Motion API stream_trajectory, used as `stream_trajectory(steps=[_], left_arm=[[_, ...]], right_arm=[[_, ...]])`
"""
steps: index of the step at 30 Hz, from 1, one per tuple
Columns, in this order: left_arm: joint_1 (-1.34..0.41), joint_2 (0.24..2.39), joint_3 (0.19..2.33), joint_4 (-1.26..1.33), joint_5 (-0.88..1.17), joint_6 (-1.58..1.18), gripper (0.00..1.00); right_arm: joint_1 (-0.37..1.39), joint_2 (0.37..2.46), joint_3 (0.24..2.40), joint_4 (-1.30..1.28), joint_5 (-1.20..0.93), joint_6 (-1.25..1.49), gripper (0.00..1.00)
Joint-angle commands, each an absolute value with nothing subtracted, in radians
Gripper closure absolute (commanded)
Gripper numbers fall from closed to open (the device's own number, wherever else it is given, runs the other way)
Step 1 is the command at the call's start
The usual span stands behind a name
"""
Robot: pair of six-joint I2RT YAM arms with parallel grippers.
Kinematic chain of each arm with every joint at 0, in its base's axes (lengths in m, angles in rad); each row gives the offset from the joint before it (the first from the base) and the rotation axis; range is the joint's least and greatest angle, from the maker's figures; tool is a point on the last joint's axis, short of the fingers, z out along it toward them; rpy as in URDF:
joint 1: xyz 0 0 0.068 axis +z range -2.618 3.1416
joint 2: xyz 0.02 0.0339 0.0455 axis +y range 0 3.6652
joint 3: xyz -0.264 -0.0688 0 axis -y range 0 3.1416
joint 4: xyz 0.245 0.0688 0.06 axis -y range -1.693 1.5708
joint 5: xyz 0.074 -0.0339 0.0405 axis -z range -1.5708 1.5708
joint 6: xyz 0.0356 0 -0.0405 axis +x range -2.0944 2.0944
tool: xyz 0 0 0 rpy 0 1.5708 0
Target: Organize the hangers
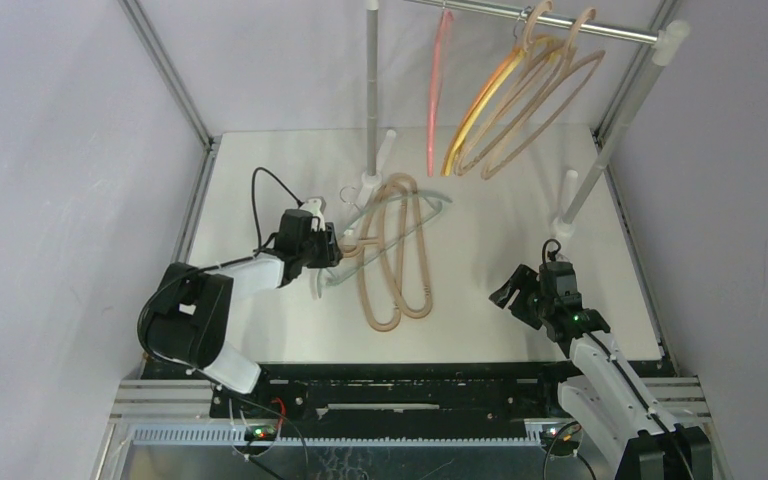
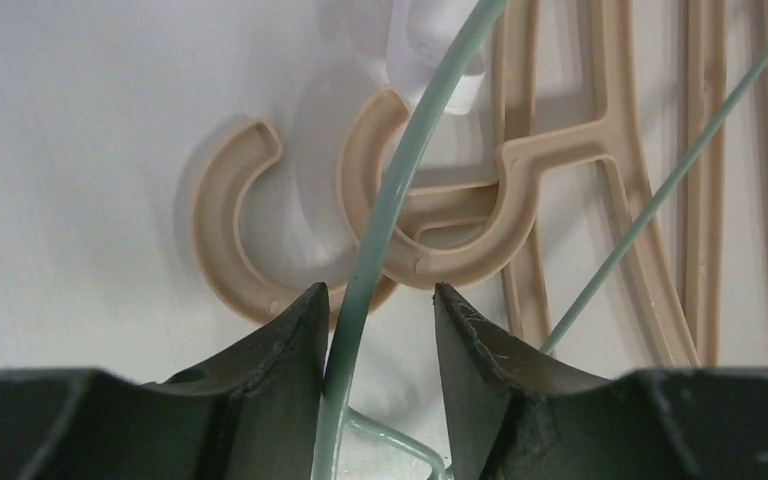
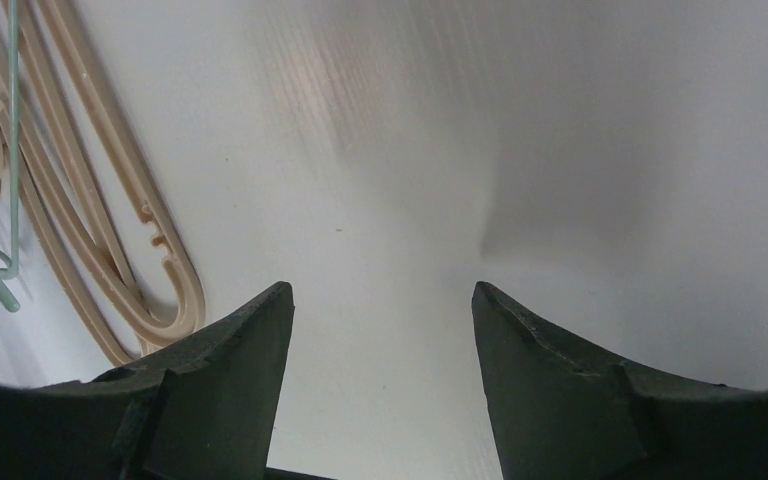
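2 beige hangers (image 2: 560,150), green hanger (image 2: 375,230) atop — crossing

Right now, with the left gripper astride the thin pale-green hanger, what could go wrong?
The thin pale-green wire hanger lies across the hooks of thick tan plastic hangers; lifting may snag and drag them. It sits off-centre between the left gripper's open fingers, so it might twist or slip in the grip.

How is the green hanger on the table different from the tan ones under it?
The green hanger is thin; the tan hangers are thick and flat. The green one crosses over the tan ones and sits between the left gripper's fingers; the tan ones lie flat beneath it. All are on the table.
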State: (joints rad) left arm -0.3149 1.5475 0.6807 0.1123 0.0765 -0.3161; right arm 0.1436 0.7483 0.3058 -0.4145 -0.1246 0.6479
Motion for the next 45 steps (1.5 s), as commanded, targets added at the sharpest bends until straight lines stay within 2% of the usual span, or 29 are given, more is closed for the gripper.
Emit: stream_trajectory(steps=[1,6,18,21,22,23,24,25,27,45], left_arm=[[-0.31,1.535,0.658,0.164,0.127,-0.336,0.55],[-0.309,1.456,0.641,0.131,0.125,-0.334,0.73],[-0.321,1.209,0.653,0.01,0.093,-0.353,0.82],[-0.333,1.176,0.661,0.003,0.093,-0.354,0.96],[-0.334,1.179,0.661,0.003,0.089,-0.353,0.94],[-0.334,1.191,0.66,0.003,0.079,-0.352,0.85],[-0.334,1.209,0.659,0.005,0.074,-0.35,0.7],[-0.333,1.23,0.656,0.013,0.071,-0.351,0.59],[-0.334,1.271,0.648,0.032,0.067,-0.363,0.52],[-0.333,1.483,0.663,0.061,0.13,-0.369,0.49]], right_arm=[[0.135,0.742,0.308,-0.384,-0.114,0.633,0.26],[0.135,0.754,0.306,-0.367,-0.118,0.639,0.26],[0.135,0.762,0.303,-0.353,-0.131,0.643,0.26],[0.135,0.759,0.302,-0.356,-0.131,0.643,0.26],[0.136,0.756,0.301,-0.356,-0.131,0.644,0.26],[0.136,0.754,0.299,-0.355,-0.131,0.645,0.26],[0.135,0.751,0.298,-0.355,-0.132,0.647,0.26],[0.135,0.749,0.295,-0.354,-0.132,0.648,0.26],[0.135,0.749,0.294,-0.357,-0.132,0.648,0.26],[0.135,0.769,0.305,-0.352,-0.129,0.641,0.26]])
